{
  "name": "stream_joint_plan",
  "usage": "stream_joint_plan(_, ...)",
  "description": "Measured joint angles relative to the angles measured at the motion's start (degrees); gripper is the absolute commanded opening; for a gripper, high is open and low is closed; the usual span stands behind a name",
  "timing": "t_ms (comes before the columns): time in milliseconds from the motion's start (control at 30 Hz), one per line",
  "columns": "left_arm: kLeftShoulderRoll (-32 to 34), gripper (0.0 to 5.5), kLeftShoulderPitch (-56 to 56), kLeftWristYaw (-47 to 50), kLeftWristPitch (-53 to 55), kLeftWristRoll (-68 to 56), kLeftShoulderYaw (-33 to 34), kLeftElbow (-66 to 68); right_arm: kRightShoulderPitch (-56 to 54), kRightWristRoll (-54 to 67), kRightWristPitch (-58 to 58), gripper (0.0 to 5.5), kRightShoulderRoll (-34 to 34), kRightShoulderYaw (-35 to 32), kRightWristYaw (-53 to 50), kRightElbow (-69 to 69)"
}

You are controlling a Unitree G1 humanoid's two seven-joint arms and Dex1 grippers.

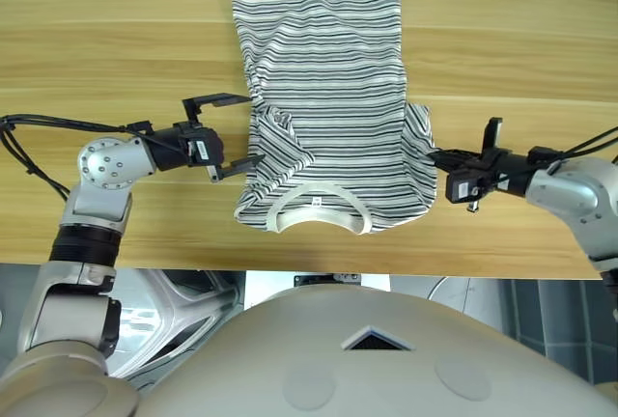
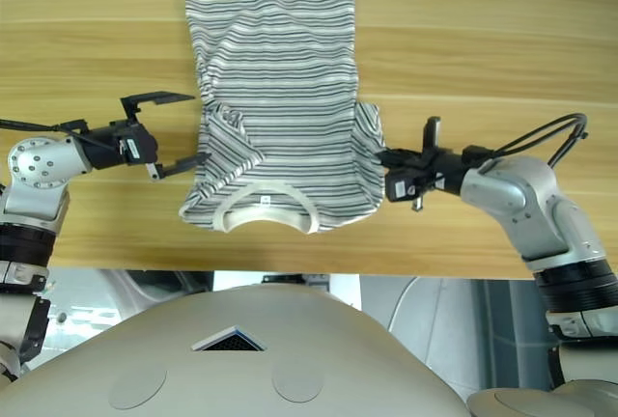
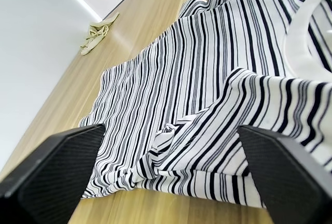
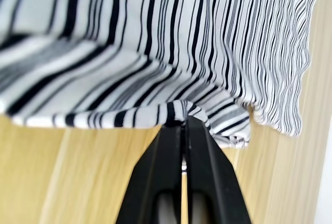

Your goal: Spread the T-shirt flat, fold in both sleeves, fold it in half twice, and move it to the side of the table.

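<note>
A black-and-white striped T-shirt (image 1: 333,98) lies on the wooden table (image 1: 116,31), its white collar (image 1: 317,207) toward the near edge. Its left sleeve (image 1: 280,137) is folded in over the body. My left gripper (image 1: 249,129) stands open at the shirt's left edge, one finger on each side of the folded sleeve (image 3: 218,125), with nothing pinched. My right gripper (image 1: 432,156) is shut on the edge of the right sleeve (image 4: 171,111), which sticks out to the right and is lifted slightly off the wood.
Bare wood stretches to the left and right of the shirt. The table's front edge (image 1: 145,264) runs under both arms. A small pale object (image 3: 98,32) lies far off on the table by the wall.
</note>
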Motion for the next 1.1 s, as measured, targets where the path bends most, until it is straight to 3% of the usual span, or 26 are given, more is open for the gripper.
stream_joint_plan(500,-0.60,4.76,0.16,0.60,-0.02,0.60,-0.10,1.06,-4.37,-4.11,3.02,0.03,2.35,0.73,0.86,-7.91)
stream_joint_plan(900,-0.63,4.76,0.45,1.56,-0.04,1.75,-0.48,1.40,-9.70,-8.51,3.28,0.03,6.77,8.38,3.83,-7.05)
stream_joint_plan(1100,-1.62,4.76,0.45,1.94,-0.04,2.29,-1.13,1.56,-10.28,-8.79,3.26,0.03,7.14,9.16,4.49,-7.17)
